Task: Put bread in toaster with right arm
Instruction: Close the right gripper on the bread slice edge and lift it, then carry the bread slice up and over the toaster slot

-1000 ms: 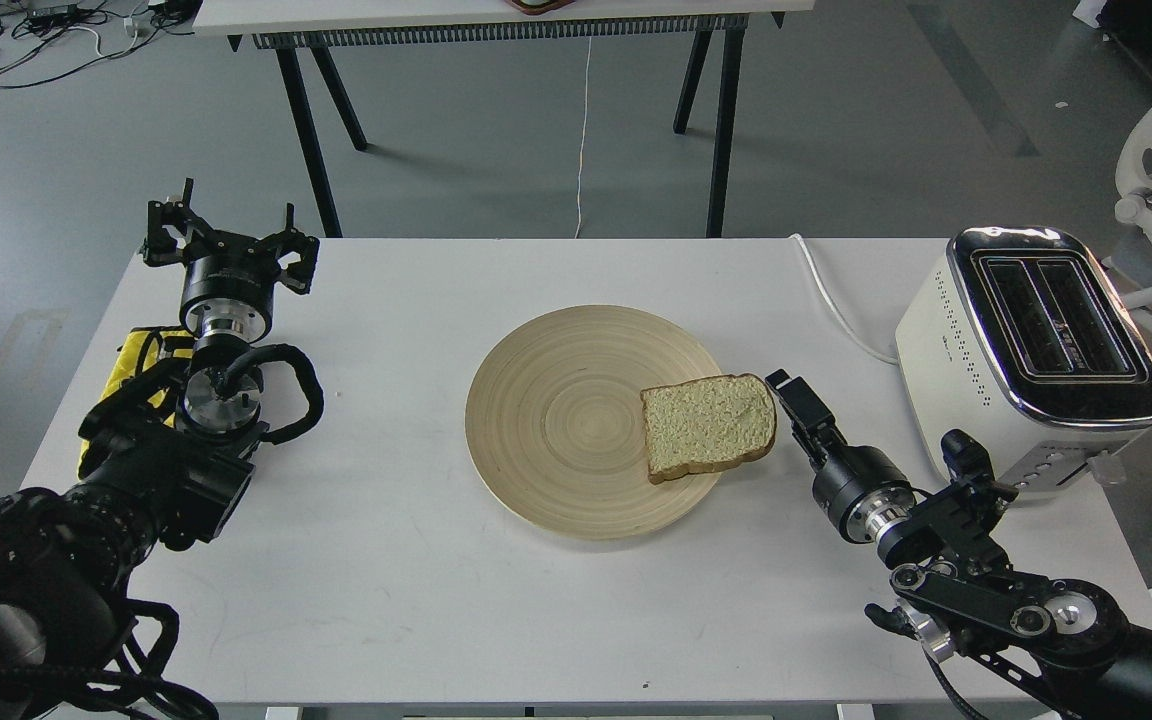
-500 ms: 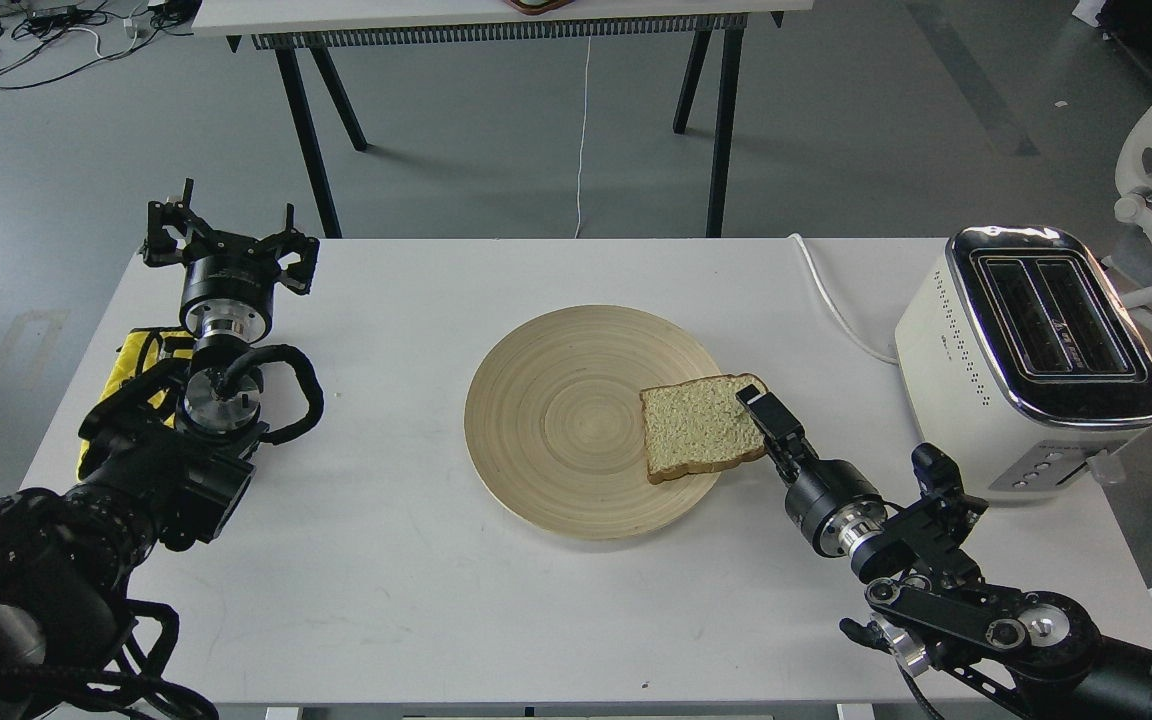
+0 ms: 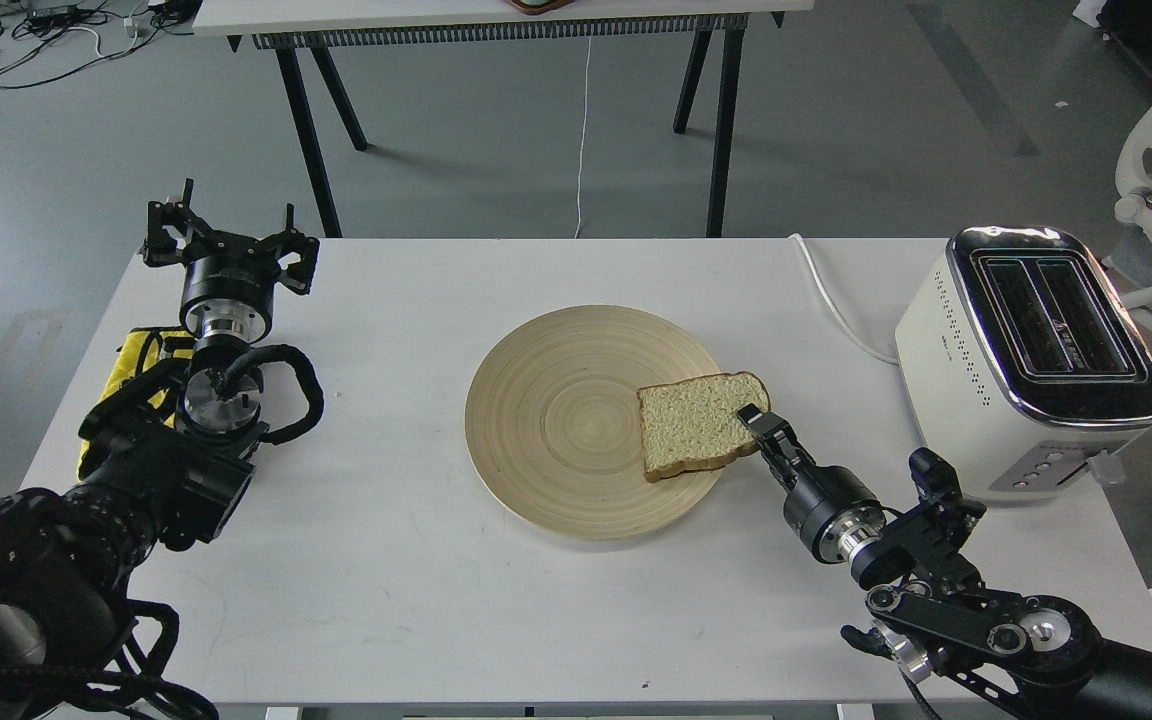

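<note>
Wood plate (image 3: 556, 420), chrome-top toaster (image 3: 1036, 350)

Plate (image 3: 556, 420) sits mid-table (image 3: 416, 600), bread (image 3: 691, 425) lying flat on its right part, its whole right end past the rim. My right gripper (image 3: 758, 425) is at the bread's right edge, my arm coming in from the near right corner. Toaster (image 3: 1031, 360) stands at the table's right end, well apart from the plate, cord (image 3: 836, 300) running back-left from it. My left gripper (image 3: 228, 245) is at the far left, cloth (image 3: 131, 360) beside that arm.
</note>
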You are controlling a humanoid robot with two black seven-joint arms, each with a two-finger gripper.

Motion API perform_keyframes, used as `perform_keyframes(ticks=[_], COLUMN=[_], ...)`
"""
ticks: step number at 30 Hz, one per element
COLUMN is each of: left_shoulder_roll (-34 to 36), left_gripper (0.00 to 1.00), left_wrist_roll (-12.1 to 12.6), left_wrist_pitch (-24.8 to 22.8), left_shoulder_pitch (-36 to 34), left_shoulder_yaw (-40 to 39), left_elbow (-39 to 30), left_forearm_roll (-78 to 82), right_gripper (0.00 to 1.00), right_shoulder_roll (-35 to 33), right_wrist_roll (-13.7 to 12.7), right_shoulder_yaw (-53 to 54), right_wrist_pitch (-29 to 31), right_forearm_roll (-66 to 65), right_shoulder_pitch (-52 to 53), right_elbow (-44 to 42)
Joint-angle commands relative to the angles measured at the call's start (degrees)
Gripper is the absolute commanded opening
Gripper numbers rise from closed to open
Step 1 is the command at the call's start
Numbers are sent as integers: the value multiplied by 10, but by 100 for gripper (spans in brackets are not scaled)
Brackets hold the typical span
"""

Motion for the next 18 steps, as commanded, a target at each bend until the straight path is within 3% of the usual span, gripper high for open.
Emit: perform_keyframes(ticks=[1, 11, 18], left_shoulder_roll=[0, 0, 0], left_gripper=[100, 100, 100], left_wrist_roll=[0, 0, 0], left_wrist_pitch=[0, 0, 0], left_shoulder_pitch=[0, 0, 0], left_shoulder_yaw=[0, 0, 0], left_elbow=[0, 0, 0], left_forearm_roll=[0, 0, 0], right_gripper=[6, 6, 7], right_shoulder_roll=[-13, -101, -271], right_wrist_roll=[0, 3, 1], right_shoulder_yaw=[4, 67, 79], right_wrist_pitch=[0, 0, 0], right_forearm_roll=[0, 0, 1], right_shoulder_pitch=[-1, 46, 132], right_elbow=[20, 108, 169])
